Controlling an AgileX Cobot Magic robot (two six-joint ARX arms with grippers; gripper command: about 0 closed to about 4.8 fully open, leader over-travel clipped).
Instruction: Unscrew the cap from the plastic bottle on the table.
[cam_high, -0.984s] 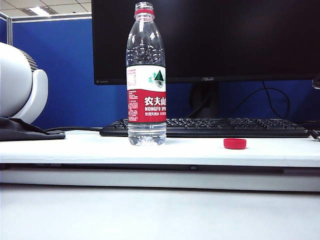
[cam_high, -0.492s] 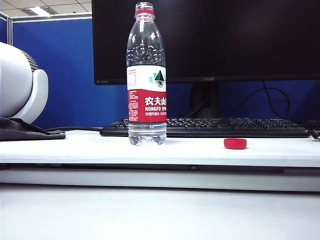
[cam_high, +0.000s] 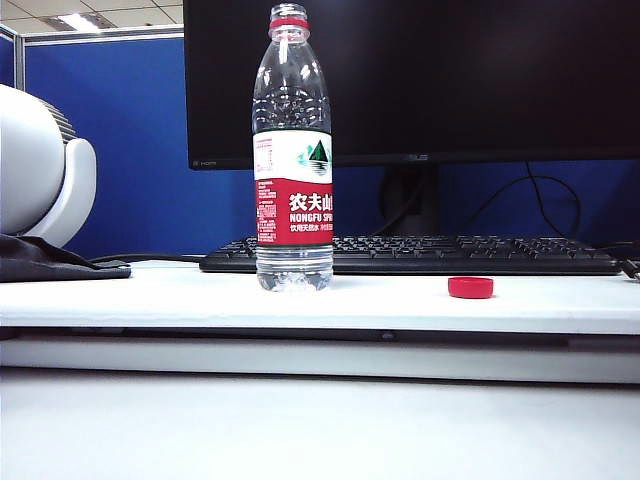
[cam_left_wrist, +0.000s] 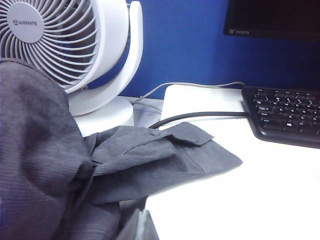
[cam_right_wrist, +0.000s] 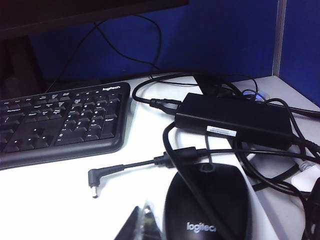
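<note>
At the far left of the worktop (cam_high: 150, 300) a white fan (cam_high: 40, 170) stands over a crumpled grey cloth (cam_left_wrist: 60, 180), and that is what the left wrist view looks onto; the left gripper (cam_left_wrist: 137, 227) shows only as a dark tip at the frame's edge, its jaws pressed together with nothing between them, parked well away from the task's things. Moving right, the plastic bottle (cam_high: 292, 150) stands upright just in front of the black keyboard (cam_high: 420, 255), long axis vertical, its mouth bare above the thin red neck ring. Further right the cap (cam_high: 470, 287) lies flat on the worktop, well apart from the bottle, so the unscrewing looks already done. At the right end, the right gripper (cam_right_wrist: 145, 225) sits low beside a black mouse (cam_right_wrist: 207, 205), near a power brick (cam_right_wrist: 232, 120) and loose cables, its jaws likewise closed and empty. Neither gripper appears in the exterior view. The bottle lies inboard of both arms, toward the middle, and the cap lies on the right arm's side, so that arm seems the nearer one should the cap need handling; any reach would have to travel inward across the keyboard's front edge.
</note>
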